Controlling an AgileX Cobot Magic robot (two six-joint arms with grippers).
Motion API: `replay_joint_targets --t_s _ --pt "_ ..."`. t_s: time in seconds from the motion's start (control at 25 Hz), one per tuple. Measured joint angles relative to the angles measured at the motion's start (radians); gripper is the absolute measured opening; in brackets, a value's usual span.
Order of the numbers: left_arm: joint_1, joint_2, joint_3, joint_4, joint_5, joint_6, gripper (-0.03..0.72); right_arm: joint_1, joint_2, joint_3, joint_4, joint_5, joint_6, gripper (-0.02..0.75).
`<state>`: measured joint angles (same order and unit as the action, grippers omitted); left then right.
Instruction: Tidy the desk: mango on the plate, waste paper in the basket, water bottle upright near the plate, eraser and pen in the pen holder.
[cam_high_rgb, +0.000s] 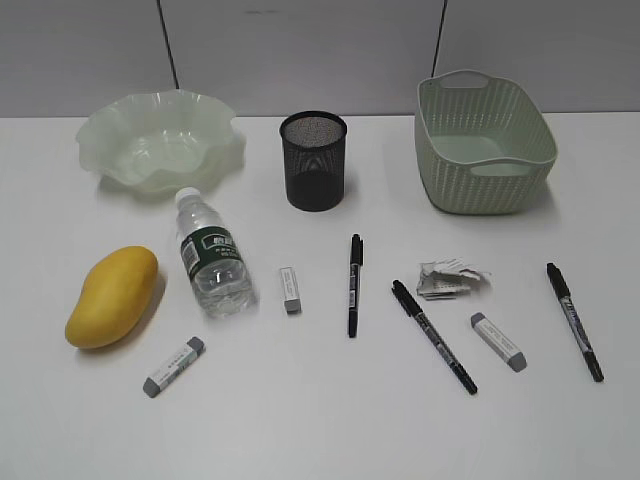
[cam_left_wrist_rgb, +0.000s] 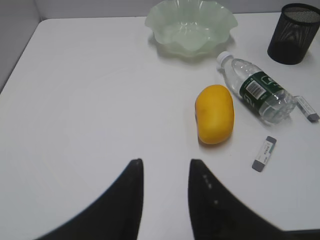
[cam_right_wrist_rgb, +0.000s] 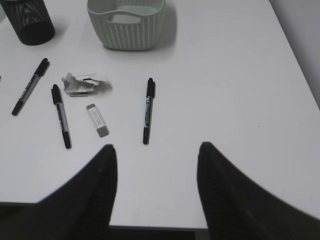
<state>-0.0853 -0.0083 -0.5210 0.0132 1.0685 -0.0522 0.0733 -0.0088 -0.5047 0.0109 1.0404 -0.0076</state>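
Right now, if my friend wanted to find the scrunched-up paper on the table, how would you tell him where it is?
Find the pale green woven basket at the back right of the desk. Just in front of it, between two black pens, lies the waste paper. It is the only crumpled, white-grey scrap; the eraser nearby is a smooth little block.

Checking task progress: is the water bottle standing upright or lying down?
Lying down. The water bottle rests on its side on the desk, white cap toward the plate, beside the mango.
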Motion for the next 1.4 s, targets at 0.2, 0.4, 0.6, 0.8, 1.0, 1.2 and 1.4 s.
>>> replay_joint_targets --t_s 0.2,0.4,0.6,0.8,1.0,1.2,1.4 --pt "0.0 0.0 0.0 0.0 0.0 0.0 0.239 0.0 0.0 0.0 0.0 0.0 0.0 0.416" --pt "0.0 0.0 0.0 0.0 0.0 0.0 0.239 0.0 0.0 0.0 0.0 0.0 0.0 0.417" --pt "0.0 0.0 0.0 0.0 0.0 0.0 0.239 0.0 0.0 0.0 0.0 0.0 0.0 0.417" --pt "0.0 0.0 0.0 0.0 0.0 0.0 0.239 0.0 0.0 0.0 0.0 0.0 0.0 0.417" --pt "0.0 0.0 0.0 0.0 0.0 0.0 0.239 0.0 0.0 0.0 0.0 0.0 0.0 0.417" --pt "0.0 0.0 0.0 0.0 0.0 0.0 0.239 0.0 0.0 0.0 0.0 0.0 0.0 0.417" --pt "0.0 0.0 0.0 0.0 0.0 0.0 0.239 0.0 0.0 0.0 0.0 0.0 0.0 0.416"
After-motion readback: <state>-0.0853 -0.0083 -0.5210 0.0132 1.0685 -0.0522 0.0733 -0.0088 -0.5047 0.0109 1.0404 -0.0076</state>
